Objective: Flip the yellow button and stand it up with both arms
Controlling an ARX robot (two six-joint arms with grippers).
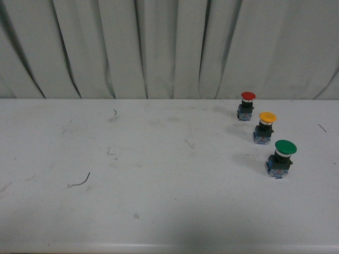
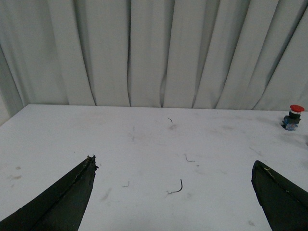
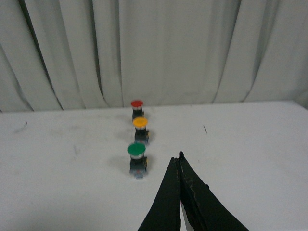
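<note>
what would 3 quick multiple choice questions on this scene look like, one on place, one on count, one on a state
1. Where does the yellow button stand in the front view?
A. between the red button and the green button
B. alone at the left edge of the table
C. nearest the camera

2. How many push buttons are on the table?
A. two
B. three
C. five

3. How do the two pincers stand?
A. both shut
B. left pincer open, right pincer shut
C. left shut, right open

Answers: 1 A, the three form a row with yellow in the middle. 2 B, one red, one yellow and one green cap show. 3 B, the left wrist view shows fingers far apart, and the right wrist view shows fingertips meeting.
</note>
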